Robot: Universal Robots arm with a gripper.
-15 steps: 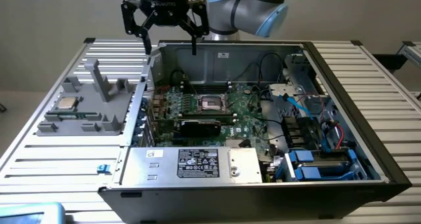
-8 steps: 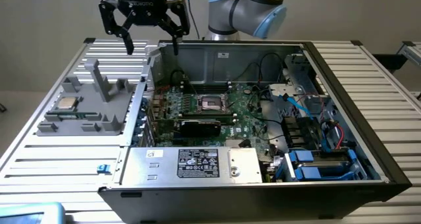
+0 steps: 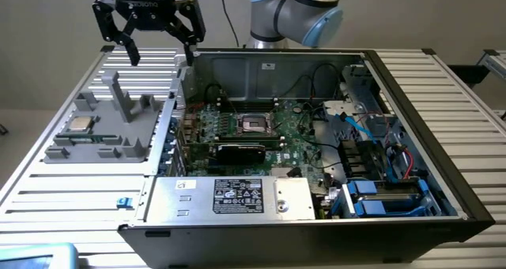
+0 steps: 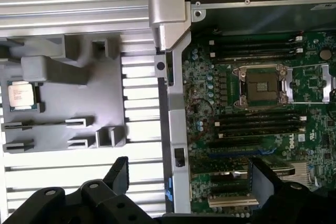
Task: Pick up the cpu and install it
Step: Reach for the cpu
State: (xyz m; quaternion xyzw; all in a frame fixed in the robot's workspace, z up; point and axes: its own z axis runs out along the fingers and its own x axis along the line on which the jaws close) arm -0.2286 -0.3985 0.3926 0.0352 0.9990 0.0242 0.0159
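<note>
With the gripper (image 3: 162,54) spread apart and empty overhead, the cpu (image 3: 79,125) could be nudged askew if approached off-centre.

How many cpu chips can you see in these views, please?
1. The cpu lies on the grey fixture beside the computer case, at the exterior view's left; the socket holds none. Others may be hidden.

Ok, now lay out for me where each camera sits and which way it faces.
Exterior view: off the arm, raised, looking down on the open computer case and the grey holder; the arm and open claw show above them.
Wrist view: on the wrist, looking down past the claw's fingers at the grey holder and motherboard.
Both share: the cpu lying on the grey holder, the socket, the claw.
</note>
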